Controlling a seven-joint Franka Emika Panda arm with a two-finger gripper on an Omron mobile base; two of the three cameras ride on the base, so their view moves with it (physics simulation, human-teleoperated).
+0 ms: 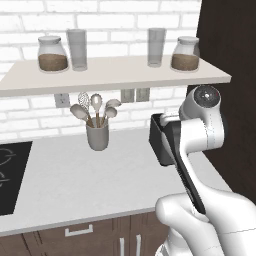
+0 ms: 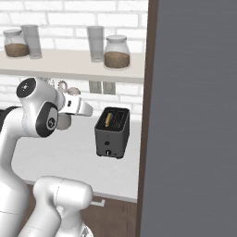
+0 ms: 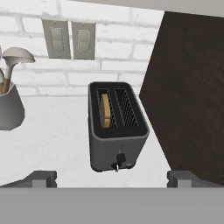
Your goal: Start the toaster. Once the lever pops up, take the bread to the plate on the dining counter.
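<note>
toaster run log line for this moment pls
toaster: on worktop, lever not pressed | bread: in left slot | gripper: open, short of toaster

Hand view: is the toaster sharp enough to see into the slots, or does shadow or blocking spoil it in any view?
Hand view: toaster crisp, evenly lit, bread clear in its left slot. Right base view: toaster softer but unblocked, bread a small tan sliver. Left base view: the arm covers most of the toaster.

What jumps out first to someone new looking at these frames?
The dark toaster on the white counter, against the dark cabinet side, with a slice of bread standing in its left slot. The open gripper hangs just in front of its lever end. To the left stands a grey utensil cup, under a shelf of jars.
</note>
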